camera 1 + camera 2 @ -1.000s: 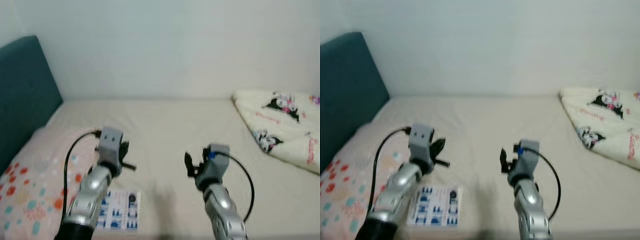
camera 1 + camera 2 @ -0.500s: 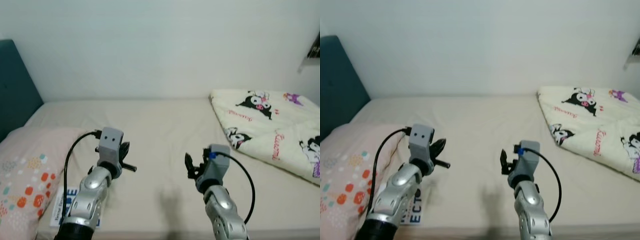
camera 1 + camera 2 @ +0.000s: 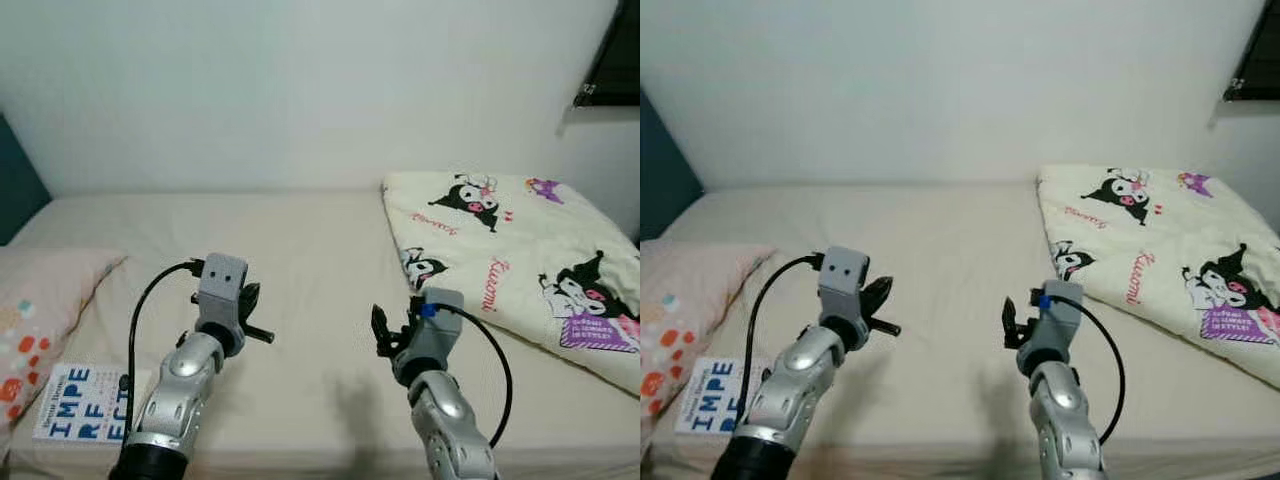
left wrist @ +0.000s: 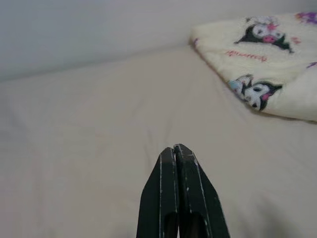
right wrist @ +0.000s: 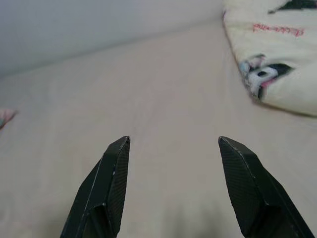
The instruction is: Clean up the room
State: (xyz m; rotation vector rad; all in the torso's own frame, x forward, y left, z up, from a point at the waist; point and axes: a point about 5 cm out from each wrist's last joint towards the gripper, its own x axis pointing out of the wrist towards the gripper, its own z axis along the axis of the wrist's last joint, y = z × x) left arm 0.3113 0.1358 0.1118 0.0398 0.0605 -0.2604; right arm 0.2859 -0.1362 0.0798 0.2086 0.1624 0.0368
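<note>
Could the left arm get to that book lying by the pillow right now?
Probably yes. The book lies bare on the bed beside the pillow, nothing over it. The left gripper, shut, would have to open first.

1. The left gripper point(image 4: 174, 151) has its two black fingers pressed tight together, holding nothing.
2. It hangs over the beige bed sheet point(image 4: 89, 129).
3. A cream cartoon blanket point(image 4: 257, 59) lies farther off, to the right.
</note>
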